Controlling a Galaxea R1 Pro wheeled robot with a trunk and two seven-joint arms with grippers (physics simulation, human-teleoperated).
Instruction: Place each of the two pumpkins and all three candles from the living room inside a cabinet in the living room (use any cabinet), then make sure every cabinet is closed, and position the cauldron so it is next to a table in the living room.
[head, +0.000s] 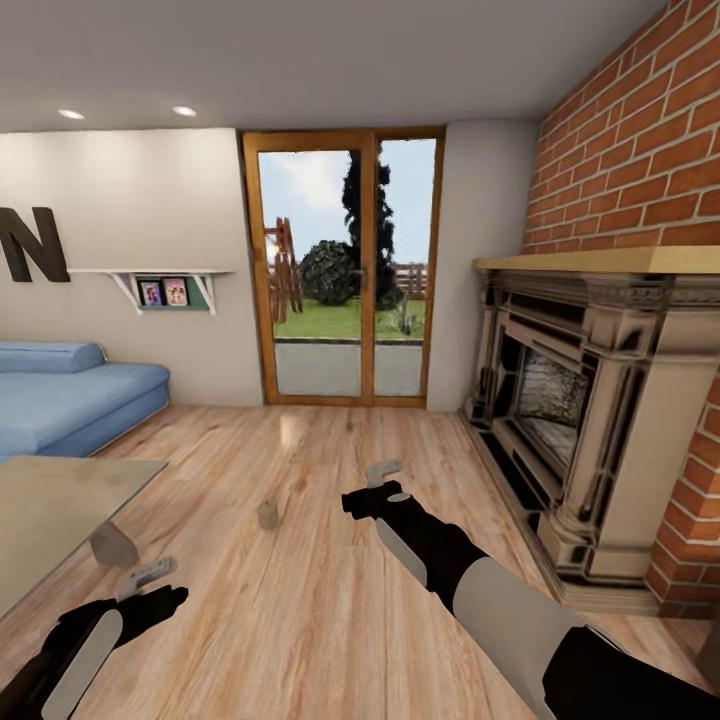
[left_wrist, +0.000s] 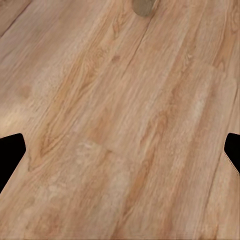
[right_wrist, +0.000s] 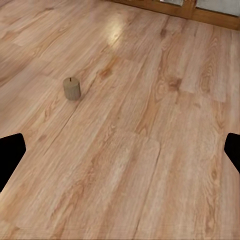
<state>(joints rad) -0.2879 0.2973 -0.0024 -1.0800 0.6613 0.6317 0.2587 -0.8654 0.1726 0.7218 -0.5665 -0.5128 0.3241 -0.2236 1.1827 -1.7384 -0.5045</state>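
Currently one candle stands on the wood plank floor, upright, its short axis vertical and a small dark wick pointing up; it sits between the two arms in the head view, ahead of both and apart from each. The right wrist view shows the same candle whole, tan cylinder with a faint shadow on the boards. In the left wrist view only the candle's lower part shows, cut off by the picture's edge.

Left gripper: grey fingers point forward above the floor, near the corner of the coffee table. The left wrist view shows the dark finger bases at the two side edges, far apart, so the claw is spread with nothing between. Right gripper: reaches out over the floor right of the candle; its finger bases sit wide apart at the edges of the right wrist view, spread as well, holding nothing.

The table's glossy grey top is cut off at the left edge, one leg visible below it. Behind it, a blue sofa, partly out of frame. A large dark wall letter is cropped. Small pictures on the white shelf are too blurred to read. Glass patio doors stand centre; fireplace against brick wall at right.
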